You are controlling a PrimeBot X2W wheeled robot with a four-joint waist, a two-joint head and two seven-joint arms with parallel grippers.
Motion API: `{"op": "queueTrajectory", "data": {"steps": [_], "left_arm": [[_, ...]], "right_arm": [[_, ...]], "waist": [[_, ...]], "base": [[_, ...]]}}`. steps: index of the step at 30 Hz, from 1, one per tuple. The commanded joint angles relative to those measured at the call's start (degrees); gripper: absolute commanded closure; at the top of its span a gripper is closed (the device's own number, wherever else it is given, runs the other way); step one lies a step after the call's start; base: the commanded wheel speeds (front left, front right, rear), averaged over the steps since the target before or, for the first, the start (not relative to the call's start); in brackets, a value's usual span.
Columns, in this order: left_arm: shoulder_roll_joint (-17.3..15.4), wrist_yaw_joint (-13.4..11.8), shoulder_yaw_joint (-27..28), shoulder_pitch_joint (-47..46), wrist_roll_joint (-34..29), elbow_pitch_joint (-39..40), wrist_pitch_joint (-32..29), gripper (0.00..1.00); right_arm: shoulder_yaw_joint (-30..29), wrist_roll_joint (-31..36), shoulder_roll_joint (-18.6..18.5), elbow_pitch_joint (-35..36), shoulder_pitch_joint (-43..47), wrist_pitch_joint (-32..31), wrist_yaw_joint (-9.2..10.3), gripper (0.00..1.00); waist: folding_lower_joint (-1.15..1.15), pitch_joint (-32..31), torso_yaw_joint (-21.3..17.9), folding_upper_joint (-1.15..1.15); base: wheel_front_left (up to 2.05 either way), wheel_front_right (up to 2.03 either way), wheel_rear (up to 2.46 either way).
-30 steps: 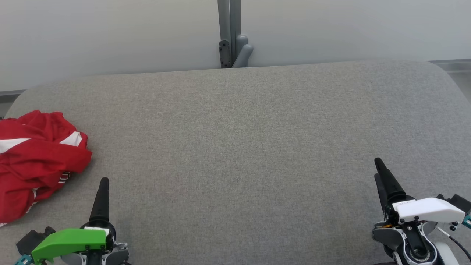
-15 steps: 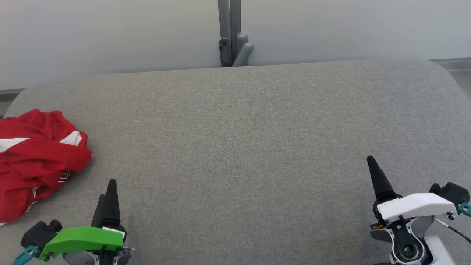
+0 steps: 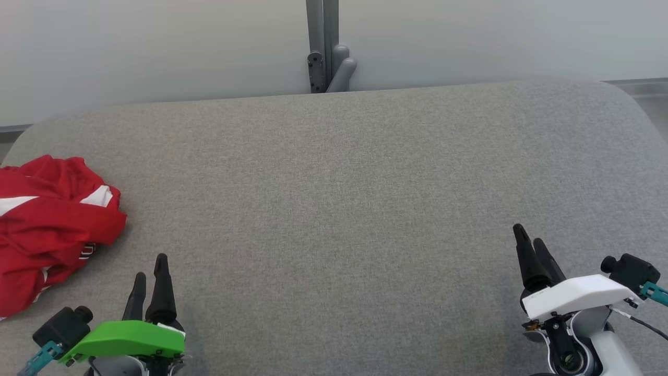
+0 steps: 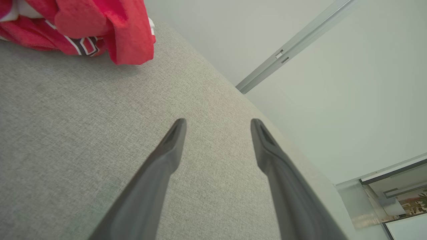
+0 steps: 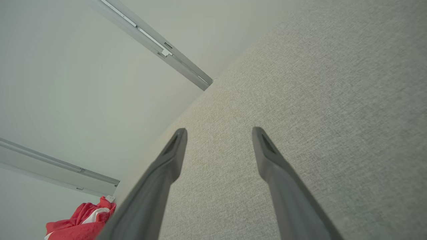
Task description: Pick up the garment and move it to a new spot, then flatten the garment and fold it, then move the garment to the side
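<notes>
Garment [image 3: 52,230], red with white patches, lies crumpled in a heap at the far left edge of the grey fabric-topped desk [image 3: 334,209] in the head view, partly cut off by the side of the picture. The left gripper [image 3: 150,267], under a green cover [image 3: 125,337], sits at the lower left, near the heap but apart from it, pointing up the picture. Its jaws are parted with nothing between them. The right gripper [image 3: 527,234], under a white cover [image 3: 574,295], sits at the lower right, well apart from the cloth, its jaws likewise parted and empty. A pale wall [image 3: 156,47] with a grey post [image 3: 322,42] rises behind the far edge of the desk. In the left wrist view the left gripper [image 4: 217,123] has both dark jaws spread wide over bare grey fabric [image 4: 66,116], gripping nothing. The garment [image 4: 100,26] fills the upper left corner, resting on the desk ahead of the jaw tips and clear of them, with a dark-and-white printed edge showing in its folds. In the right wrist view the right gripper [image 5: 218,130] has its jaws just as wide and empty above the desk [image 5: 317,100]. The garment [image 5: 83,220] shows as a small red heap at the lower left, far beyond the jaws.
</notes>
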State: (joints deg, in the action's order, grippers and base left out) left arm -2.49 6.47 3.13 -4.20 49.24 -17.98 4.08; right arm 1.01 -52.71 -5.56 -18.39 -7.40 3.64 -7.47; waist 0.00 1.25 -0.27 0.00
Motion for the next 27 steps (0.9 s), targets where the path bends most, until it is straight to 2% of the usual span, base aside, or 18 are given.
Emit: {"op": "queueTrajectory", "data": {"steps": [1,27], "left_arm": [[-0.37,-0.33,-0.02,-1.24,-2.92,0.76,0.74,0.00],[-0.69,-2.37,-1.83,-1.37,-22.32,-1.13,4.86,0.00]], "right_arm": [[0.43,2.40,-0.62,0.43,-1.49,0.78,-0.02,0.00],[3.14,19.58,-1.59,-0.35,-2.07,5.08,-0.02,0.00]], "waist": [[0.00,0.11,-0.09,0.00],[0.00,0.44,-0.94,0.00]], "base": [[0.00,0.00,0.00],[0.00,0.00,0.00]]}}
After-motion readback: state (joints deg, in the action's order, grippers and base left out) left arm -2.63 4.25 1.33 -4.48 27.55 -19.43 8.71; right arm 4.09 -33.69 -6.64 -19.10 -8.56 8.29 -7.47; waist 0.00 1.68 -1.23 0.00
